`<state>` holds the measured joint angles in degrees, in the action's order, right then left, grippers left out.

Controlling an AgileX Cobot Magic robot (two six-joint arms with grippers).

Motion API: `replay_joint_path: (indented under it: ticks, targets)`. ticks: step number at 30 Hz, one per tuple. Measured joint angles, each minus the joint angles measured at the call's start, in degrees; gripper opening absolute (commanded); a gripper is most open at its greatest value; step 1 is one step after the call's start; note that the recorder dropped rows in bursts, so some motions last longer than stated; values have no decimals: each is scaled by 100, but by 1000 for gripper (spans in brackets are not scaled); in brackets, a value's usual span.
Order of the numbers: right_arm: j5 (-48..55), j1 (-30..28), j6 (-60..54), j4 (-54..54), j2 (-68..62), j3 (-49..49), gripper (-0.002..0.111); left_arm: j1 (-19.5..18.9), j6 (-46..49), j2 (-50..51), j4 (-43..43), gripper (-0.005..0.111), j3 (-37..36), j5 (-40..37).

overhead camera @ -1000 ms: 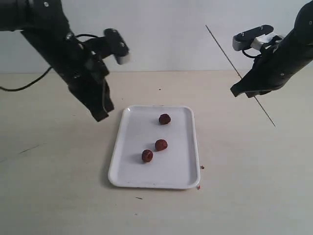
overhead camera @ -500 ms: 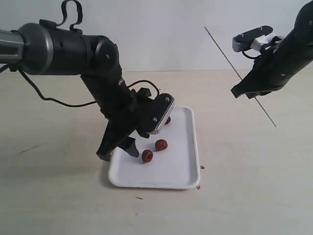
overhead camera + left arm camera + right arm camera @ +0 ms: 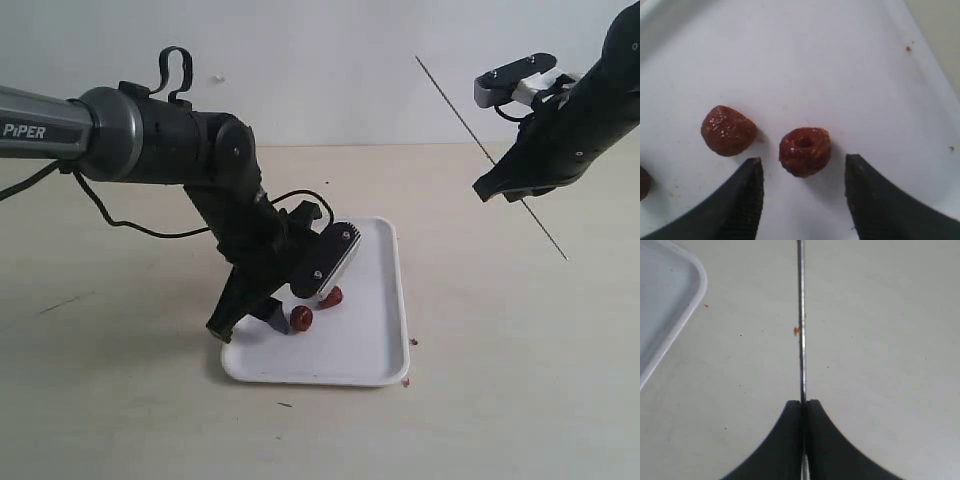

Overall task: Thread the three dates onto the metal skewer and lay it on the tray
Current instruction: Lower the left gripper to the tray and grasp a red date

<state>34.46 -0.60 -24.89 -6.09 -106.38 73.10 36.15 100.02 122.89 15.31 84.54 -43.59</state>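
Note:
The white tray (image 3: 380, 345) lies mid-table with the dates on it. One date (image 3: 301, 319) sits near its front left, a second (image 3: 333, 296) peeks out beside my left wrist, and the third is hidden behind that wrist. My left gripper (image 3: 250, 325) is down on the tray and open. In the left wrist view a date with a hole in its top (image 3: 805, 151) lies just ahead of the gap of this gripper (image 3: 803, 172); another date (image 3: 728, 130) lies beside it, a third at the edge (image 3: 642, 182). My right gripper (image 3: 495, 187) (image 3: 803, 402) is shut on the thin metal skewer (image 3: 455, 105) (image 3: 801, 315), held slanted above the table at the right.
Small reddish crumbs (image 3: 412, 342) lie on the beige table by the tray's front right corner. The left arm's cable (image 3: 150, 232) loops over the table behind the tray. A tray corner (image 3: 670, 280) shows in the right wrist view, off to one side of the skewer.
My left arm has swung down from above the table's left side onto the tray, bringing its open jaws to the front-left date. The right arm and skewer have barely moved.

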Motion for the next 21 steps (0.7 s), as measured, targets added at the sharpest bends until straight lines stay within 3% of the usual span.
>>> replay_joint_path:
  ticks: [21]
  targets:
    - [0, 0, 0, 0, 0, 0, 0, 0, 173, 12, 283, 51, -72, 185]
